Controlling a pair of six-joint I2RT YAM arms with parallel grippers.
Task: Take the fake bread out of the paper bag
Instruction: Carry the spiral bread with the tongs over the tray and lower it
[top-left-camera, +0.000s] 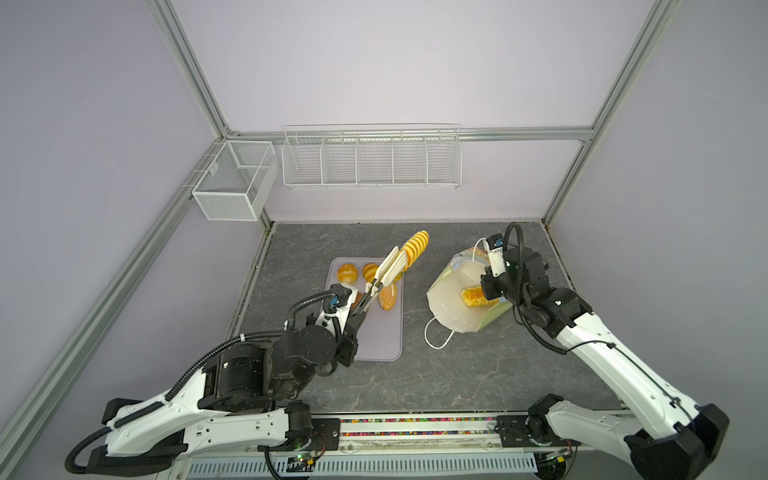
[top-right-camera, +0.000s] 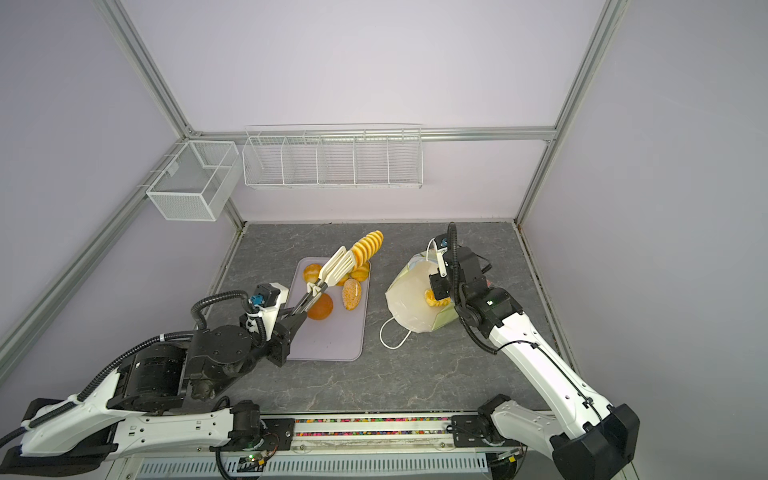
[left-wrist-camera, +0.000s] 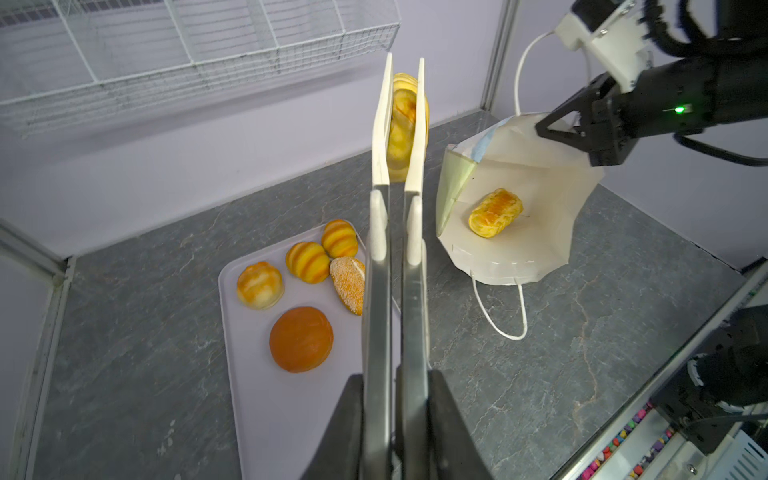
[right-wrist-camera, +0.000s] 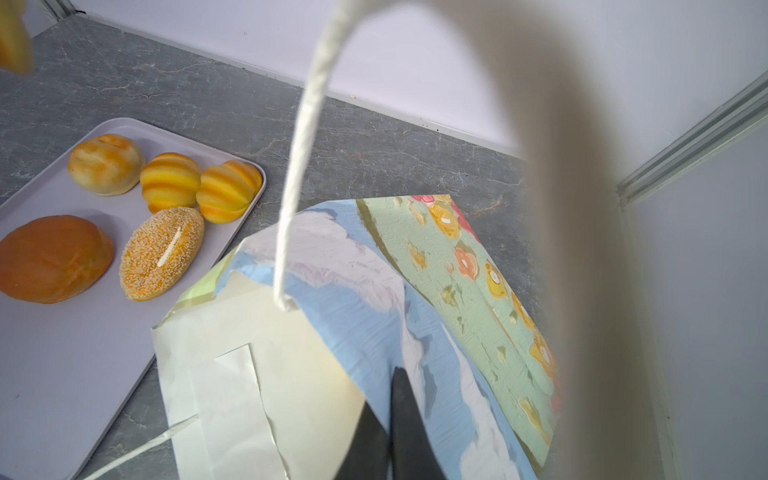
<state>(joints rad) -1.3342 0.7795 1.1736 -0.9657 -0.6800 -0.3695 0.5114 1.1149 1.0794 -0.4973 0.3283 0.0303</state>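
My left gripper (top-left-camera: 360, 311) (left-wrist-camera: 392, 378) is shut on the metal handles of white-tipped tongs (top-left-camera: 390, 268) (left-wrist-camera: 395, 249). The tongs pinch a long ridged yellow loaf of fake bread (top-left-camera: 416, 247) (top-right-camera: 369, 244) (left-wrist-camera: 402, 120) in the air above the tray's far end. The paper bag (top-left-camera: 446, 309) (left-wrist-camera: 519, 253) (right-wrist-camera: 365, 282) lies on its side, white inside showing. My right gripper (top-left-camera: 487, 286) (left-wrist-camera: 546, 124) (right-wrist-camera: 388, 390) is shut on its raised rim. A second ridged loaf (top-left-camera: 473, 297) (left-wrist-camera: 496, 212) lies inside the bag.
A pale tray (top-left-camera: 382, 340) (right-wrist-camera: 62, 374) holds two ridged buns (left-wrist-camera: 307, 262), a smooth round bun with a browned top, a speckled oval (left-wrist-camera: 348, 286) and a brown round bun (left-wrist-camera: 301, 338). A cord handle (top-left-camera: 436, 337) trails on the table. Wire baskets (top-left-camera: 372, 160) hang on the back wall.
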